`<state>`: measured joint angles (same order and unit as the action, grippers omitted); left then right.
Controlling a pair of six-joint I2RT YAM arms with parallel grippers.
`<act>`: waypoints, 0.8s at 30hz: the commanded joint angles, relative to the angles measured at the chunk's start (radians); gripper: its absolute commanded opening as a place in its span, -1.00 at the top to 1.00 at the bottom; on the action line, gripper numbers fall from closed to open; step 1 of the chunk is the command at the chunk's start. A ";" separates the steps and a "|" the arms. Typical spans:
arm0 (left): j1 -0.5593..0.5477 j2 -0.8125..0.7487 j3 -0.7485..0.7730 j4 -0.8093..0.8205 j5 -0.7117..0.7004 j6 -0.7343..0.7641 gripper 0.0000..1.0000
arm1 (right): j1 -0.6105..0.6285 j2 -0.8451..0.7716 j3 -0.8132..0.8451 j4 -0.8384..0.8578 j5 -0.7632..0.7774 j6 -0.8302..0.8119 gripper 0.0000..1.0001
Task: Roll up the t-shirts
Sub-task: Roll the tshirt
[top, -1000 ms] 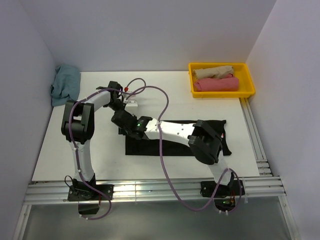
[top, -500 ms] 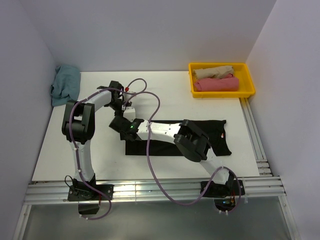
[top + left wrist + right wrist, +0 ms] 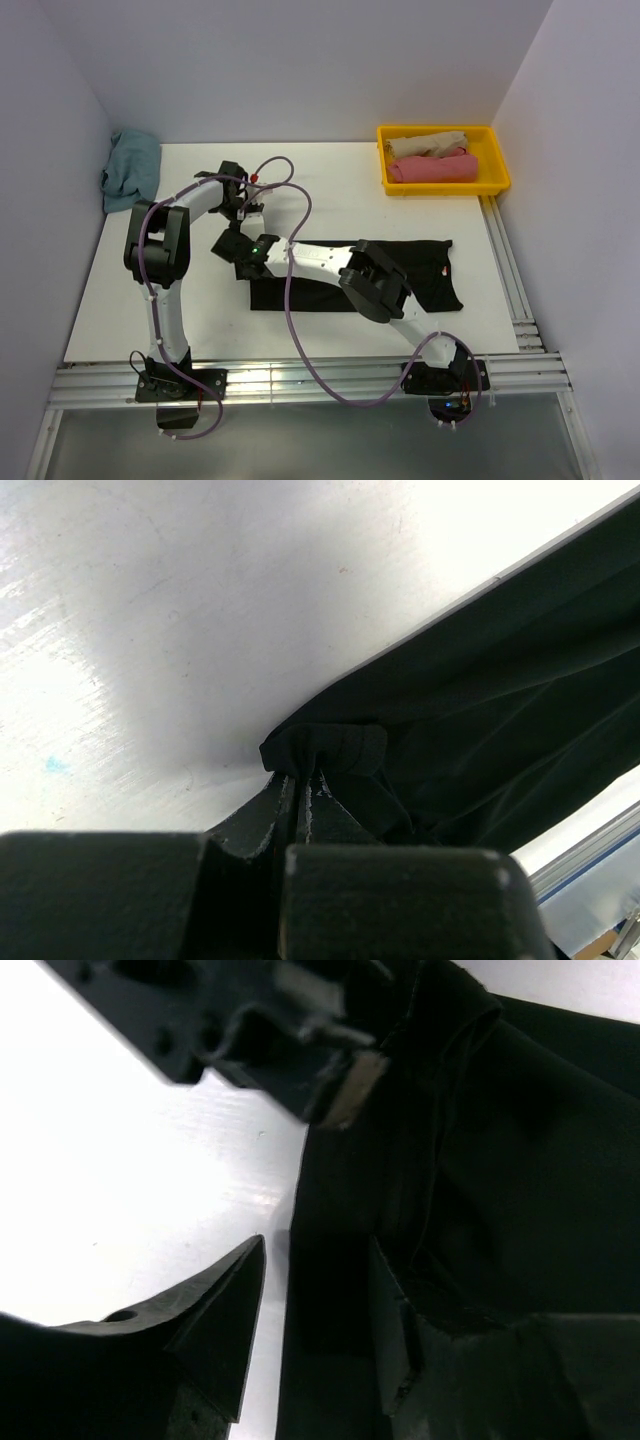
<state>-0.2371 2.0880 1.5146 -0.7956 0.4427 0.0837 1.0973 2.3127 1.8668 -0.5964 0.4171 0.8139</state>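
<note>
Left claw (image 3: 305,780) pinches the black shirt (image 3: 500,670) at its corner; right claw (image 3: 315,1270) gapes astride the edge. Roll seemingly unstarted, clamp next.

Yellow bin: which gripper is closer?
Left. The left gripper, pinching the black t-shirt, is left of the bin; the right gripper is farther left and lower in the top view.

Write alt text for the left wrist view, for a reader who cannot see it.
The left gripper, shut, pinches a bunched edge of the large black cloth t-shirt, which lies on the white table. A metal rail shows at the lower right corner.
</note>
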 commanded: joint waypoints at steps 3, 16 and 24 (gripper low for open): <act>-0.005 -0.045 0.039 -0.024 -0.018 -0.002 0.99 | 0.006 0.060 0.061 -0.124 0.008 0.039 0.06; -0.005 -0.066 0.047 -0.024 -0.036 -0.002 0.89 | -0.007 -0.056 -0.194 0.073 -0.099 0.094 0.74; -0.005 -0.083 0.070 -0.014 -0.029 0.004 0.48 | -0.068 -0.259 -0.532 0.547 -0.253 0.175 0.72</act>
<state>-0.2394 2.0781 1.5284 -0.8219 0.4141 0.0853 1.0443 2.1025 1.4178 -0.1806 0.2649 0.9375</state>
